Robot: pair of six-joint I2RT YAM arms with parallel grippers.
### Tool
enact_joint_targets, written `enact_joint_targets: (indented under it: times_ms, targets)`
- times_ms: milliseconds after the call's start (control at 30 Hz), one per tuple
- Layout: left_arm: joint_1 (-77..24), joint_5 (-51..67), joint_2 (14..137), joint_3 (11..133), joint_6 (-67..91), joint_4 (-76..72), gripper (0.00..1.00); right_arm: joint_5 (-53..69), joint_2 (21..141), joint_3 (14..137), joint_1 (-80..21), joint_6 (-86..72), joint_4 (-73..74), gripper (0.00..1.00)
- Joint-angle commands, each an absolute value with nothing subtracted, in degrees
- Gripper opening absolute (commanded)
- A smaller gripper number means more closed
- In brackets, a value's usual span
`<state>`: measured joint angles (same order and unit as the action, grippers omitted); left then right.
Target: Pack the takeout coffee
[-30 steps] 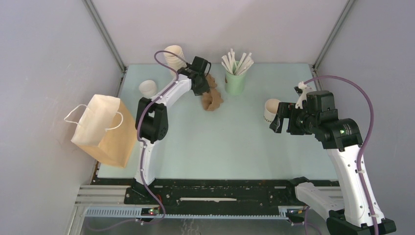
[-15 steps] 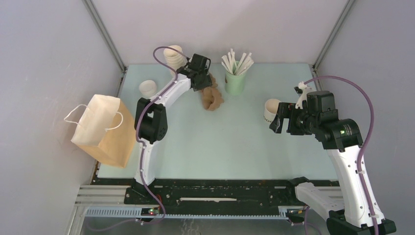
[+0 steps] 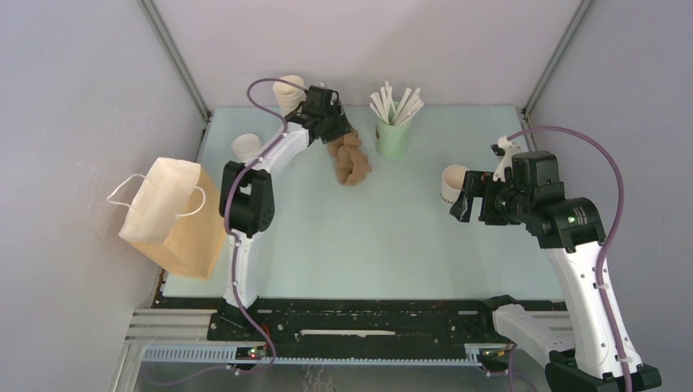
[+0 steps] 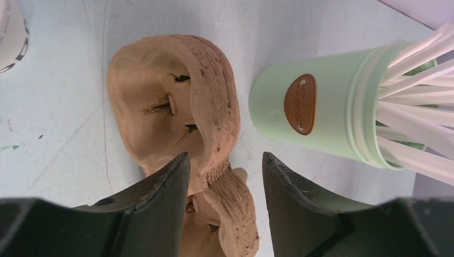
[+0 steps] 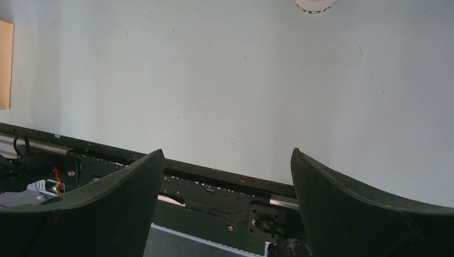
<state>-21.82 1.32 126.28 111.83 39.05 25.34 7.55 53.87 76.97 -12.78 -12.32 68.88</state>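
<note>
Nothing is packed yet. The takeout cup (image 3: 452, 184), with dark lettering near its base, stands upright and open-mouthed on the bench (image 3: 368, 237) at centre right of the top view. It is well apart from the paper bag (image 3: 167, 216) at the left edge, whose contents are hidden. Lidding and bagging appear still to do. A small white round item (image 3: 246, 147) at upper left may be the lid.

High above the bench, the right pincer (image 5: 226, 154) gapes wide and empty. The left pincer (image 4: 225, 163) stands parted astride the brown cardboard stack (image 4: 176, 96), unclamped. The pale green cup (image 4: 316, 107) holds white sticks (image 4: 412, 80).
</note>
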Motion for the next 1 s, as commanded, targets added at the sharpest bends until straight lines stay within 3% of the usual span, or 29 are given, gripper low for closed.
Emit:
enact_joint_targets:
  times_ms: [0,233,500,633,967]
  targets:
    - [-21.6,3.8,127.4,112.0,38.5,22.9,0.57,6.8,54.0,77.3,-12.9,-11.7,68.8,0.97]
    - [-21.5,3.8,130.1,113.1,37.2,23.1,0.50,6.9,54.3,77.3,-13.0,-12.0,68.7,0.97]
    - [-22.1,-3.2,132.5,127.5,30.9,36.2,0.13,7.2,54.1,77.2,-12.9,-12.1,68.6,0.96]
    - [-22.7,-10.2,131.8,133.9,27.6,44.6,0.02,7.2,54.1,77.2,-12.9,-12.1,68.6,0.96]
    - [-27.2,-6.8,133.4,134.0,9.9,47.9,0.00,8.6,54.5,76.8,-13.0,-12.7,68.4,0.96]
